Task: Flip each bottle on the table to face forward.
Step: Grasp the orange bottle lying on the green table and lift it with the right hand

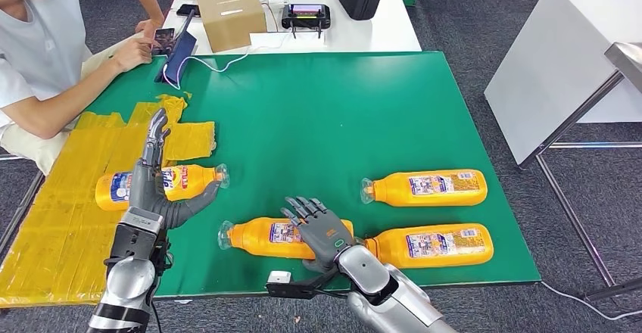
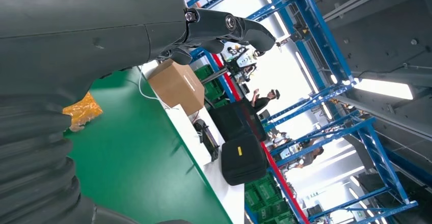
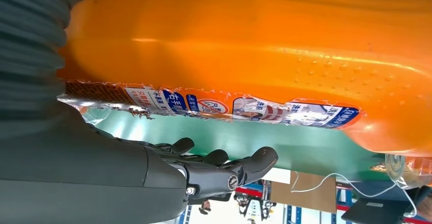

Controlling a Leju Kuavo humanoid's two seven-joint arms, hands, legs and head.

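Green mat (image 1: 318, 121) carries four orange bottles lying flat. The left hand (image 1: 155, 189) hovers spread and empty over the far-left bottle (image 1: 182, 180). The right hand (image 1: 322, 231) rests fingers apart on the middle bottle (image 1: 261, 236); the right wrist view shows its torn label (image 3: 204, 104) close up.

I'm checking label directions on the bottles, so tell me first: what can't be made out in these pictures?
- Label print on the far right bottles: too small in the head view.
- Middle bottle: the right hand covers part of its label.
- Left bottle: the left hand hides its middle.
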